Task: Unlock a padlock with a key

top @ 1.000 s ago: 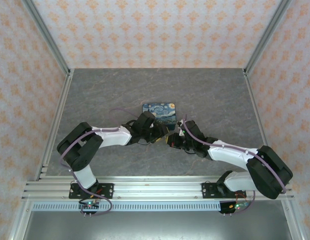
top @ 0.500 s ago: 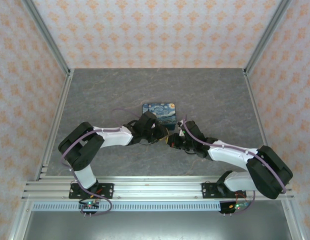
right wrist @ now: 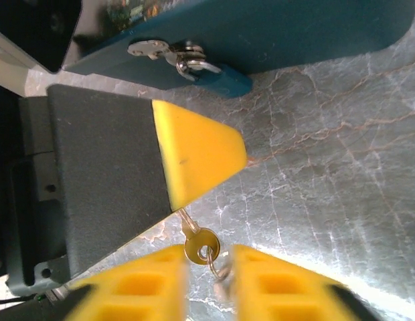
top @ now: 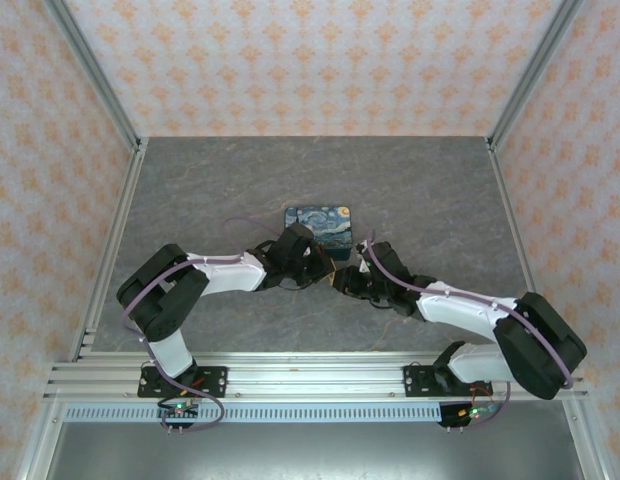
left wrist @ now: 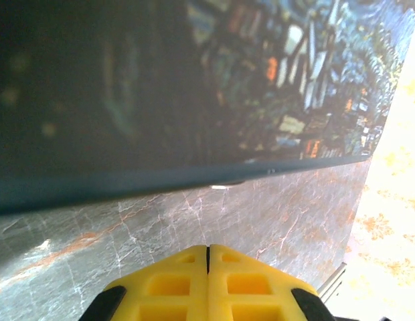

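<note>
The box (top: 318, 224), a dark-blue block with a starry-night print, lies flat mid-table; its painted face looms in the left wrist view (left wrist: 194, 87). Its near edge (right wrist: 261, 27) carries a silver fitting and the teal padlock (right wrist: 224, 79). The key (right wrist: 199, 244) is small and brass, with a round head and a wire ring. Its blade runs up under the yellow fingertip (right wrist: 201, 150) of my left gripper (top: 328, 263), which is shut on it (left wrist: 207, 249). My right gripper (right wrist: 209, 251) is open, its blurred fingers either side of the key's head (top: 340, 278).
Both arms meet just in front of the box, over the grey marble tabletop (top: 430, 190). Aluminium frame posts (top: 115, 220) and patterned walls bound the table at left, right and back.
The left gripper has closed and the right gripper's fingers have parted from the key. Both arms have stayed almost where they were.
</note>
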Motion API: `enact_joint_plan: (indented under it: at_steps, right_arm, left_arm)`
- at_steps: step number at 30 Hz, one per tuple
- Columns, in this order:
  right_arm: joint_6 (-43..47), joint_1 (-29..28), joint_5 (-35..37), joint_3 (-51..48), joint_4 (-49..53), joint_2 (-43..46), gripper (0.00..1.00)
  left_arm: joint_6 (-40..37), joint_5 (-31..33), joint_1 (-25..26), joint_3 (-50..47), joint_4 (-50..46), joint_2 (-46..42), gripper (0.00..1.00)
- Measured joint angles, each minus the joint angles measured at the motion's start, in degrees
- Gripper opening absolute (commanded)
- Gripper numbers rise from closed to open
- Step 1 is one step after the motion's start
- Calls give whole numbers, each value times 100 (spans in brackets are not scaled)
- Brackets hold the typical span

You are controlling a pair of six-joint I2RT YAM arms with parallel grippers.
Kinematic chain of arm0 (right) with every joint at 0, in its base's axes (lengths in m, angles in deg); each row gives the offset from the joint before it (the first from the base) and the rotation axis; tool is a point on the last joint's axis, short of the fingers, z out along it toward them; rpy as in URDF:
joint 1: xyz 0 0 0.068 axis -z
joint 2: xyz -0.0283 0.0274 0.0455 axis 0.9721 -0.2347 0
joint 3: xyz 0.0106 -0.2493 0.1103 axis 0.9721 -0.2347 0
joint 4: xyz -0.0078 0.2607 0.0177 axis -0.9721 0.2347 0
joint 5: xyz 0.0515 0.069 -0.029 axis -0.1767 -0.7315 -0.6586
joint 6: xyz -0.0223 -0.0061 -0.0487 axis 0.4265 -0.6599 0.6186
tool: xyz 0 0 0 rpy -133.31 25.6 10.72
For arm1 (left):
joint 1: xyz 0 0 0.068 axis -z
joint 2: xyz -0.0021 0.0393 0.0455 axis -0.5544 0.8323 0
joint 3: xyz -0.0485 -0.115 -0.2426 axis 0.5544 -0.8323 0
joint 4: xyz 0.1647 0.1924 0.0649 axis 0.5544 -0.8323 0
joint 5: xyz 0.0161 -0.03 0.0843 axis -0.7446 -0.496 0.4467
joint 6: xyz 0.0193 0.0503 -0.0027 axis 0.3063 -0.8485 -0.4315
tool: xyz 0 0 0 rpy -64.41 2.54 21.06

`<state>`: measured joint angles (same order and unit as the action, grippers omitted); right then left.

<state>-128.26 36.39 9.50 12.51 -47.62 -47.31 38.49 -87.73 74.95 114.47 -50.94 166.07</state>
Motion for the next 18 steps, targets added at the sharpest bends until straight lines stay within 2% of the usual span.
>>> enact_joint_plan:
  at_steps: [4,5,6,12,17,18]
  right_arm:
    - [-61,315,55,2,262,599,74]
    - [-63,413,79,13,354,793,94]
    - [-61,507,109,42,479,986,99]
    - [20,981,304,404,1115,1445,99]
    - [-481,1585,-22,310,577,1346,100]
    - [-623,1622,-90,254,354,1300,97]
  left_arm:
    - [-188,83,-2,0,-66,-44,0]
    - [-251,125,-7,-2,-105,-94,0]
    - [-302,155,-9,0,-140,-160,0]
    - [-647,313,-120,-2,-166,-717,0]
    - [-883,516,-192,-2,-55,-1117,0]
    - [-925,568,-192,-2,-4,-1172,0]
